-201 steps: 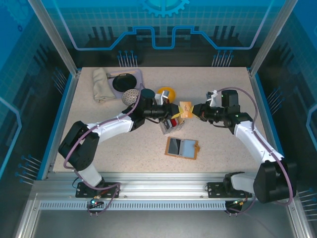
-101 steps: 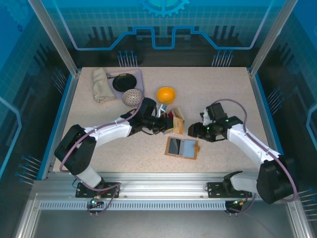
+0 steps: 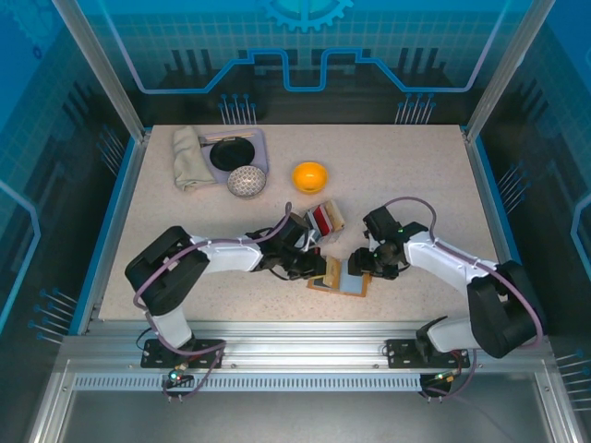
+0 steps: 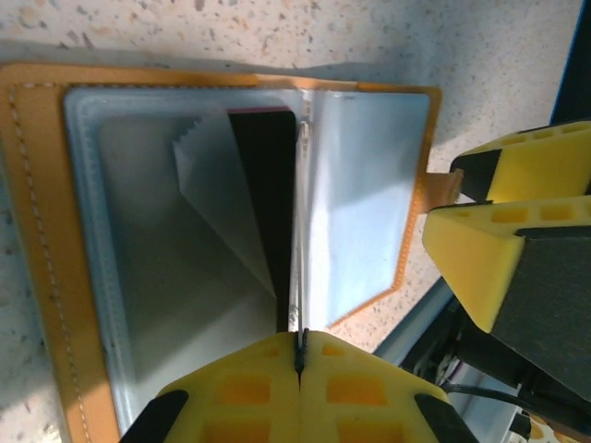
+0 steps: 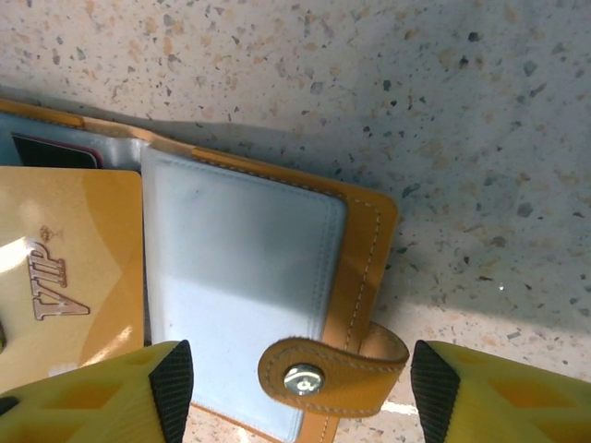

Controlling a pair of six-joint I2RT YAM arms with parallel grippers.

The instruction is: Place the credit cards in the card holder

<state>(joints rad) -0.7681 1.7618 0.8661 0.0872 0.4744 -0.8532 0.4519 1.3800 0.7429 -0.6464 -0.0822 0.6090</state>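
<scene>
Card holder (image 3: 349,278) lies on table (image 3: 416,175), before tray (image 3: 337,220).

The one word I can read is in my right wrist view: "VIP", in raised letters on a golden-yellow plastic card (image 5: 69,277) at the lower left of the frame. The letters sit toward the card's left part, tilted so they run slantwise up the frame. They are the same gold tone as the card, showing only by their edges and shadow. The card lies over the left side of the open tan-orange leather wallet (image 5: 369,258).
</scene>
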